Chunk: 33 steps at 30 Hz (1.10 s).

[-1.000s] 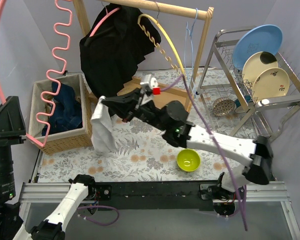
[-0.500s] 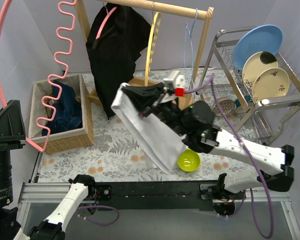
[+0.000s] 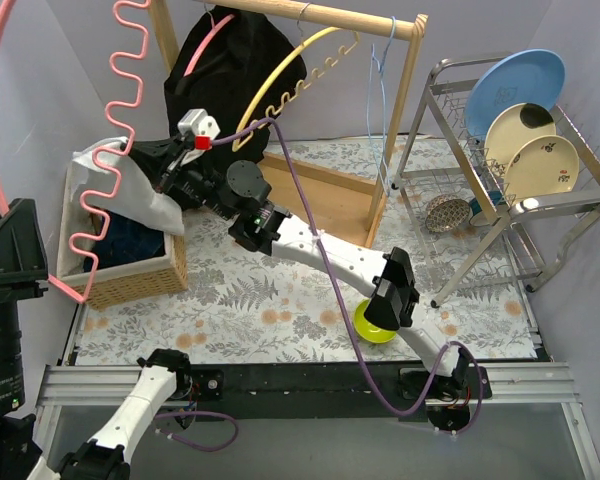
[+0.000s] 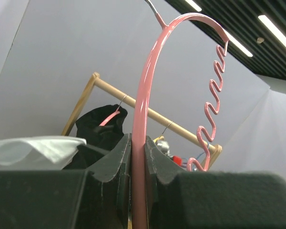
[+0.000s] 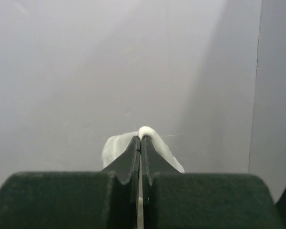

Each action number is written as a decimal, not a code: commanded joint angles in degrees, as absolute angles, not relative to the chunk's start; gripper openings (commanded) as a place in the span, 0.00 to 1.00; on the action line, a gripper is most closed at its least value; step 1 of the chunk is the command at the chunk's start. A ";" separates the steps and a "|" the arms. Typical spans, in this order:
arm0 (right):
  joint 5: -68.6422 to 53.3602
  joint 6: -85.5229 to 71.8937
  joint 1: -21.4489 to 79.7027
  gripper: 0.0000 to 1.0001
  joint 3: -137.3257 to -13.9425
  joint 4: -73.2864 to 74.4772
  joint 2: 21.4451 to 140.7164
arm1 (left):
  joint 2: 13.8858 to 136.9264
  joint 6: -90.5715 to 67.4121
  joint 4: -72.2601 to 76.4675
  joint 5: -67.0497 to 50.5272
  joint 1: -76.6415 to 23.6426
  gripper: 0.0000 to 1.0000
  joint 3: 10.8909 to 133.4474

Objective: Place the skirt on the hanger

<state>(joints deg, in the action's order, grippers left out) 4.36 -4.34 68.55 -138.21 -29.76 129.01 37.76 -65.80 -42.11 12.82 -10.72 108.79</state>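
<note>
While pinched between tightly pressed fingers of right gripper, hanging over wicker basket at left: white skirt. In basket: one dark blue garment. Just left of skirt: one pink hanger, clamped in left gripper. On far rail: one black garment, one yellow hanger. In right dish rack: three plates, one small bowl. Near centre: one green bowl.

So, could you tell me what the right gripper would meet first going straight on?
Probably the grey wall: beyond the right gripper and the skirt it pinches, its wrist view shows nothing else. The pink hanger seems near, depth unclear.
</note>
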 commanded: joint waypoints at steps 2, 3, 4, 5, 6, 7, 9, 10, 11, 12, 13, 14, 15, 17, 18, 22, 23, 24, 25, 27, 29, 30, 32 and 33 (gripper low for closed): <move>1.32 -19.74 63.73 0.01 -122.63 -48.95 123.05 | 37.79 -64.25 -38.06 12.48 -10.81 0.00 110.22; 1.23 -21.08 63.29 0.01 -120.26 -48.69 123.05 | 37.79 -63.99 -37.97 12.65 -10.90 0.00 109.78; 1.06 -21.96 62.93 0.01 -114.58 -48.95 123.13 | 37.44 -63.90 -37.79 12.66 -10.90 0.00 109.17; 0.79 -22.15 62.84 0.01 -112.26 -50.26 124.09 | 37.27 -63.72 -37.36 12.74 -10.81 0.00 107.77; 0.62 -22.50 62.93 0.01 -110.32 -50.10 124.97 | 37.09 -63.63 -37.27 12.66 -10.81 0.00 107.06; 0.44 -23.72 62.76 0.01 -109.43 -49.58 126.20 | 36.74 -63.55 -37.18 12.57 -10.81 0.00 106.35; -1.82 -26.27 62.58 0.01 -110.64 -47.03 131.55 | 36.30 -62.93 -36.65 12.83 -10.90 0.00 103.46; -3.32 -26.54 62.58 0.01 -112.22 -45.54 133.75 | 36.04 -62.67 -36.48 13.27 -10.81 0.00 102.32; -3.69 -27.07 62.58 0.01 -116.59 -41.96 138.03 | 36.04 -62.41 -36.56 13.71 -10.90 0.00 100.22; -4.21 -29.59 62.67 0.01 -118.63 -40.36 140.08 | 36.04 -62.05 -36.65 14.84 -10.90 0.00 99.33; -6.22 -30.05 62.58 0.01 -120.57 -39.30 141.92 | 36.04 -61.01 -36.65 15.38 -10.90 0.00 98.45; -6.59 -30.06 62.58 0.01 -122.50 -37.11 144.29 | 36.12 -60.39 -36.74 15.90 -10.81 0.00 97.92; -6.50 -30.15 62.67 0.15 -122.87 -35.87 144.75 | 36.21 -59.77 -36.74 17.39 -10.81 0.00 96.52; -6.42 -30.06 62.49 0.31 -121.39 -35.68 143.36 | 36.21 -57.58 -36.65 19.06 -10.90 0.00 95.45; -6.68 -29.54 62.40 0.40 -117.55 -36.81 142.04 | 36.12 -56.87 -36.39 20.64 -10.90 0.00 94.06; -8.17 -23.92 61.96 0.60 -110.23 -39.55 132.66 | 35.86 -52.48 -34.63 21.53 -10.90 0.00 91.32; -8.78 -22.95 61.88 0.65 -109.43 -38.59 131.15 | 35.69 -49.77 -33.76 20.92 -10.81 0.00 91.06; -9.57 -22.33 61.61 0.70 -107.68 -37.89 129.65 | 35.51 -48.27 -33.32 19.87 -10.90 0.00 90.71; -10.71 -21.80 61.52 0.71 -106.27 -37.53 126.42 | 35.33 -46.77 -32.96 17.34 -10.81 0.00 90.01; -11.42 -20.22 61.44 0.74 -102.85 -37.97 123.06 | 34.90 -42.12 -32.26 14.25 -10.90 0.00 89.30; -11.69 -19.43 61.43 0.75 -97.75 -39.11 118.32 | 35.24 -39.56 -33.04 11.36 -10.90 0.00 89.03; -11.52 -19.16 61.35 0.76 -96.34 -39.29 116.91 | 35.51 -36.94 -33.05 11.08 -10.81 0.00 88.77; -10.46 -18.64 61.35 0.77 -93.43 -37.89 113.48 | 36.65 -34.47 -33.83 11.16 -10.81 0.00 88.59; -10.20 -18.11 61.26 0.78 -92.73 -37.01 112.25 | 37.09 -32.02 -33.92 11.86 -10.81 0.00 88.51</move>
<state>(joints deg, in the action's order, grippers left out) -10.26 -21.12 61.60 -95.55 -36.07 118.98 35.46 -41.41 -36.58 14.00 -10.72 88.64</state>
